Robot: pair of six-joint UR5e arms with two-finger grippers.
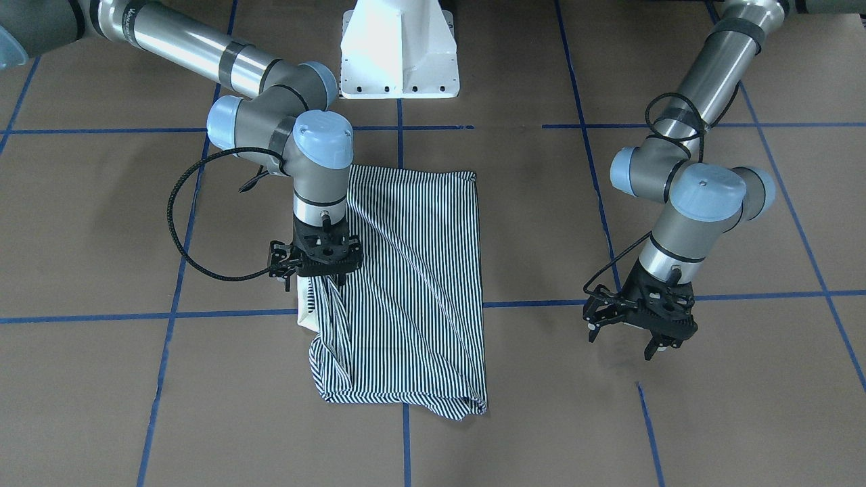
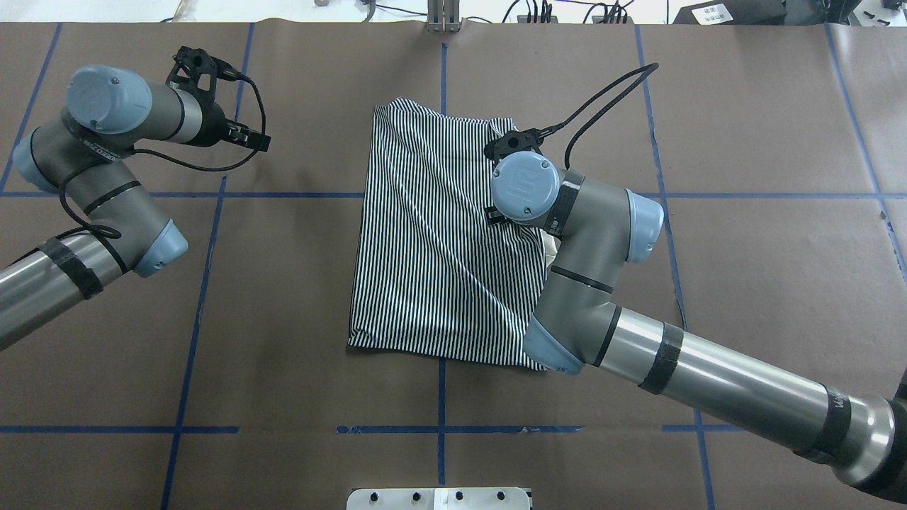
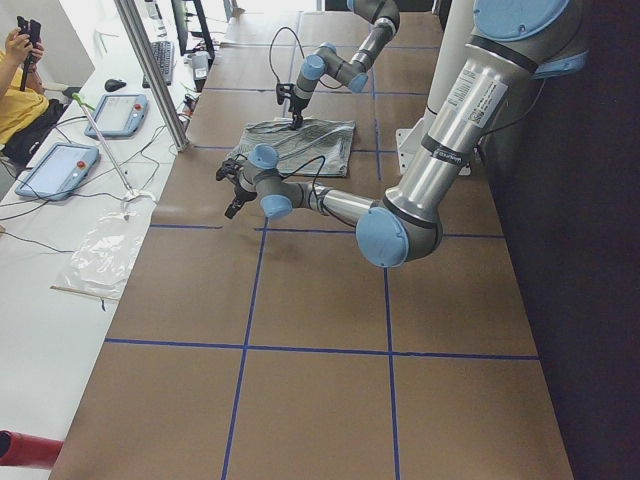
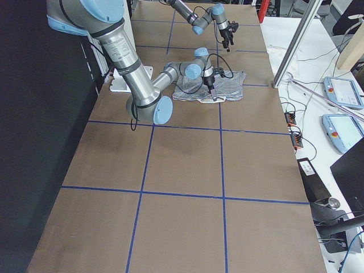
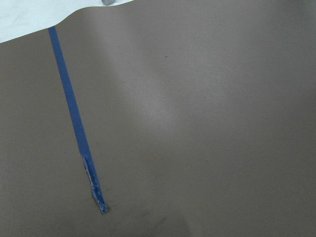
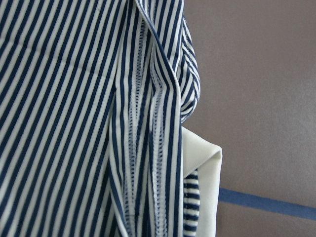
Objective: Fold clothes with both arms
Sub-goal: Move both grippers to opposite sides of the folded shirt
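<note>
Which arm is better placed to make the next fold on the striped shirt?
Probably the right: the right gripper sits on the striped shirt beside its cream collar, while the left gripper hangs over bare table.

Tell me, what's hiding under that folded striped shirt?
A cream collar pokes out from under the striped shirt beside the right claw, with brown table all around. Whatever else lies beneath is covered by the cloth.
</note>
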